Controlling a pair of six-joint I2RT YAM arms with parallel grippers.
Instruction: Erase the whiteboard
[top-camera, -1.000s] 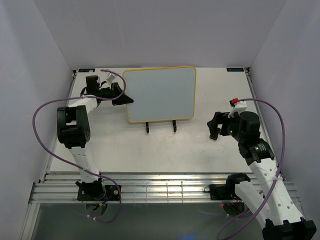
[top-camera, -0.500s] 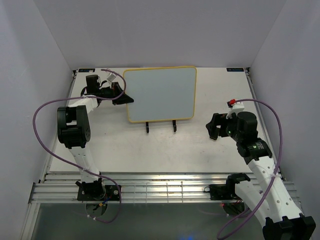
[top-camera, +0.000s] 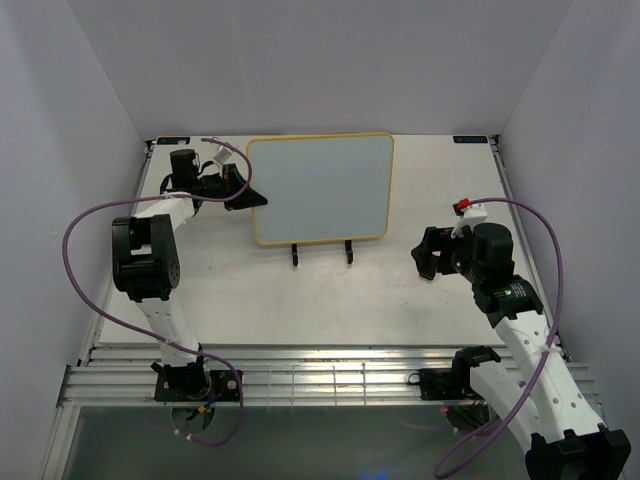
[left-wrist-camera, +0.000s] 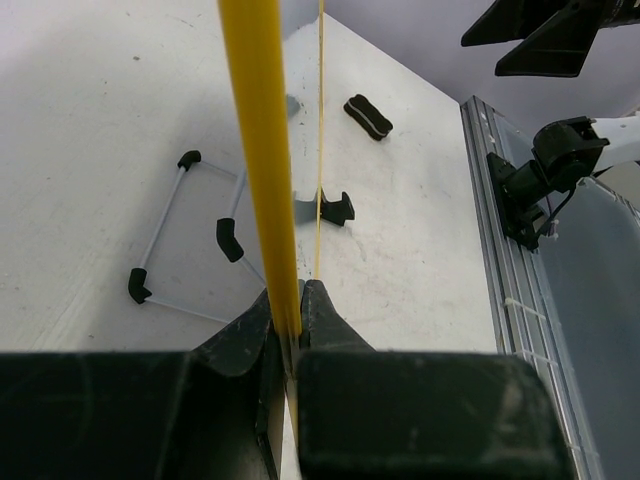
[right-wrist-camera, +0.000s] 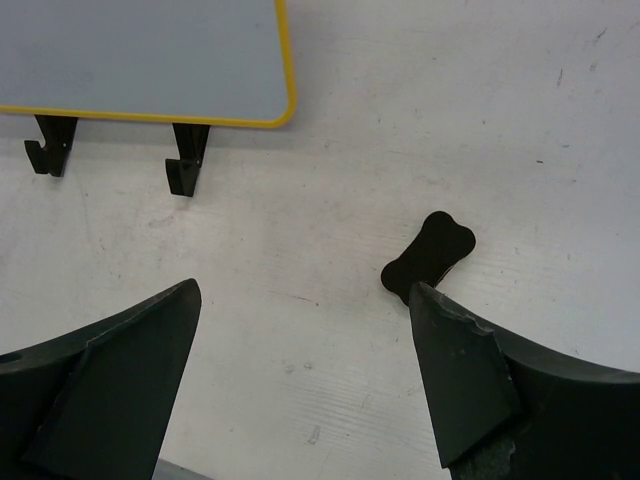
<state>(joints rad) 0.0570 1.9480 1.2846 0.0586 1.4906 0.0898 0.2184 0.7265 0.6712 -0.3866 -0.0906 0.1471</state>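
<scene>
The whiteboard (top-camera: 320, 188) stands upright at the back middle of the table on two black feet; its face looks blank. My left gripper (top-camera: 248, 194) is shut on its left edge; in the left wrist view the fingers pinch the yellow frame (left-wrist-camera: 258, 130) at the gripper (left-wrist-camera: 290, 300). My right gripper (top-camera: 428, 254) is open and empty, well above the table right of the board. The black bone-shaped eraser (right-wrist-camera: 428, 255) lies on the table just beyond the right finger (right-wrist-camera: 455, 370); it also shows in the left wrist view (left-wrist-camera: 368, 115). The board's lower right corner (right-wrist-camera: 150, 60) is up left.
White walls close in the table on the left, back and right. A ribbed metal rail (top-camera: 320, 375) runs along the near edge. The board's black feet (top-camera: 349, 255) stick out in front of it.
My right gripper has barely moved in the top view. The left gripper and the whiteboard have stayed put.
</scene>
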